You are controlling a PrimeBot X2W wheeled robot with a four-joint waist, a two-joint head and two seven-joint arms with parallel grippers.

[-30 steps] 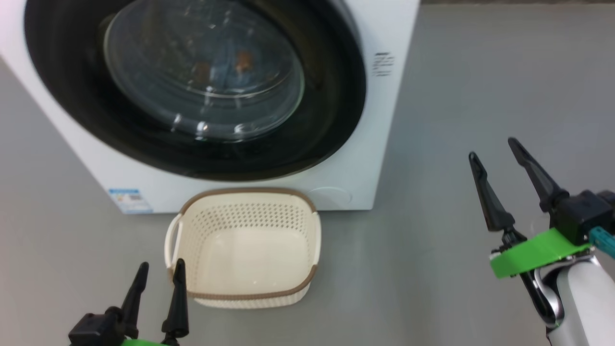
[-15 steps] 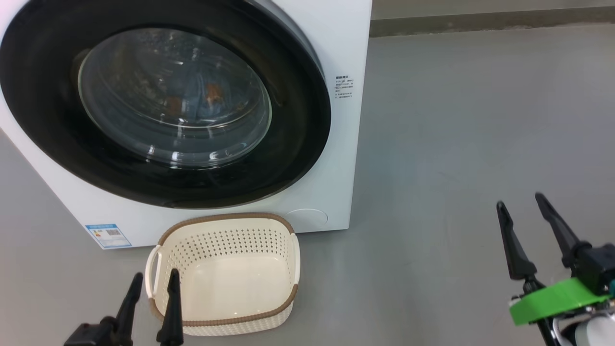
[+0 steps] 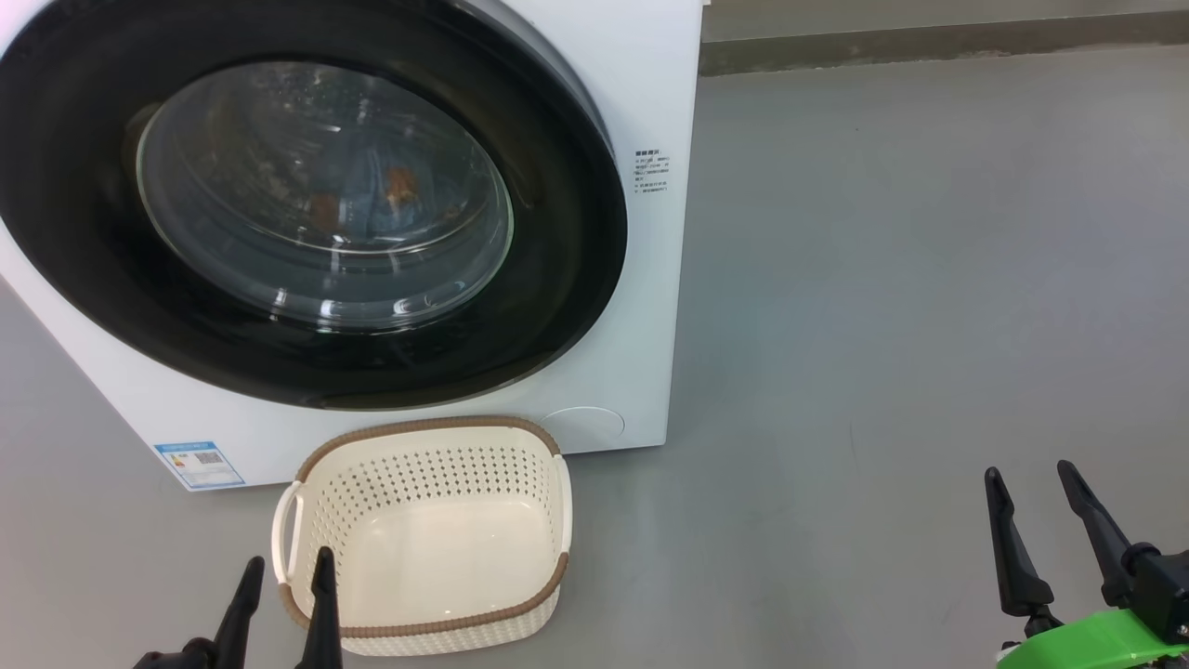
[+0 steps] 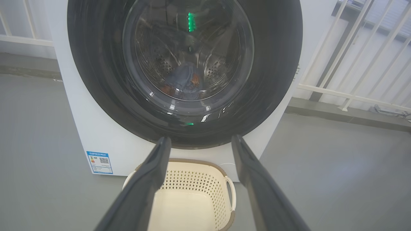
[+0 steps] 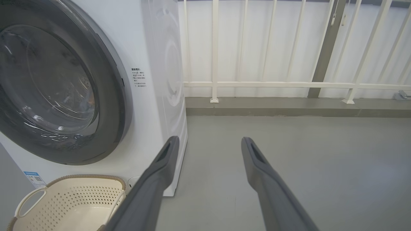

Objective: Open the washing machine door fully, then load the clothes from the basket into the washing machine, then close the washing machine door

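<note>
The white washing machine [image 3: 650,111] stands with its black-rimmed round door [image 3: 576,279] shut flat against its front. Behind the glass lie the clothes [image 3: 390,200], blue fabric with orange-brown prints, also seen through the window [image 4: 186,81] in the left wrist view. The cream basket [image 3: 423,441] sits on the floor before the machine with nothing in it. My left gripper [image 3: 283,571] is open at the basket's near left corner, holding nothing. At the lower right my right gripper [image 3: 1026,478] hangs open over bare floor, well away from the machine.
Grey floor [image 3: 882,325] stretches to the right of the machine. A low kerb [image 5: 289,107] and a white railing [image 5: 257,84] close the space behind. A blue label sticker [image 3: 198,465] marks the machine's lower left front.
The head view has tilted, so the whole scene shifted down and left. My right gripper has dropped toward the lower right corner, still open. The left gripper stays by the basket.
</note>
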